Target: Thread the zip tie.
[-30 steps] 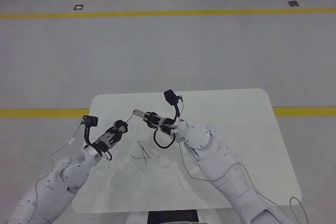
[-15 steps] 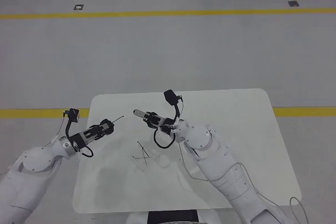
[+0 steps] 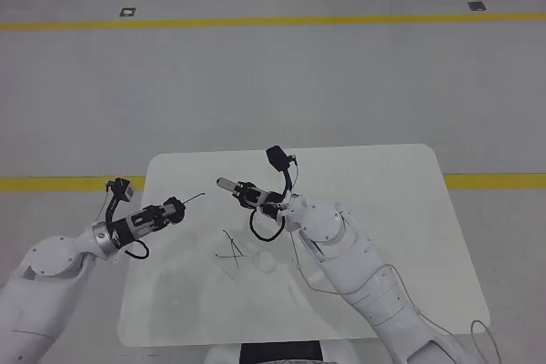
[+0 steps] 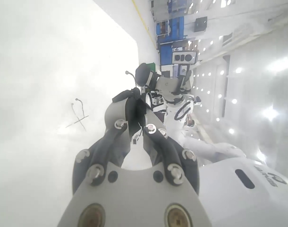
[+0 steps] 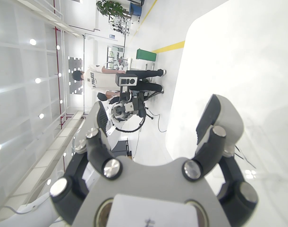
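Note:
My left gripper [image 3: 178, 207] hangs over the table's left edge, shut on one end of a thin black zip tie [image 3: 193, 197] whose free end points toward the right gripper. In the left wrist view the zip tie [image 4: 131, 79] curves out past the closed black fingertips [image 4: 125, 98]. My right gripper [image 3: 224, 183] is a short gap away over the table, open and holding nothing; its wrist view shows the gripper [image 5: 155, 112] with its fingers spread wide. A few loose zip ties [image 3: 232, 247] lie crossed on the table, and the loose zip ties [image 4: 78, 116] are below both grippers.
The white table [image 3: 391, 191] has rounded corners, and its right half is bare. A yellow floor line [image 3: 500, 182] runs behind it. The loose zip ties [image 5: 245, 159] lie close to the right gripper's finger.
The left arm has pulled back to the left with the zip tie, opening a gap between its tip and the right gripper. The right arm has stayed still.

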